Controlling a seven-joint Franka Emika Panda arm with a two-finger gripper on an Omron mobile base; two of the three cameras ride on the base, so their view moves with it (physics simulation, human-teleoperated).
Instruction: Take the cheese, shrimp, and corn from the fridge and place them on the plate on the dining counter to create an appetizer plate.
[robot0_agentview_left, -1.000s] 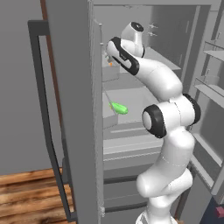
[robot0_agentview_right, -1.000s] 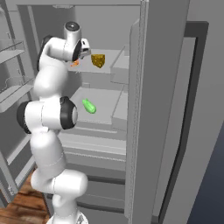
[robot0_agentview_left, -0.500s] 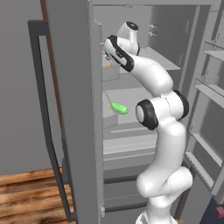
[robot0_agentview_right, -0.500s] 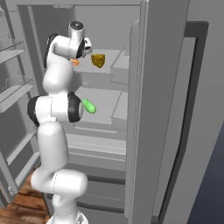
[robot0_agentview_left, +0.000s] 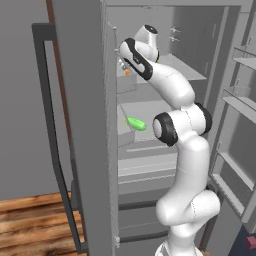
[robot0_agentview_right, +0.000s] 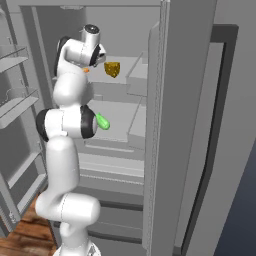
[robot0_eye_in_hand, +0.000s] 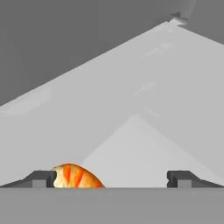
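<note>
Inside the fridge, the arm reaches to the upper shelf; gripper spread wide, shrimp at seven o'clock beside one fingertip.

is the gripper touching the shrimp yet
Cannot tell. In the hand view the shrimp sits right against one fingertip of the open gripper, with no plain gap or contact.

One cheese, one shrimp, one corn, one fridge
</note>
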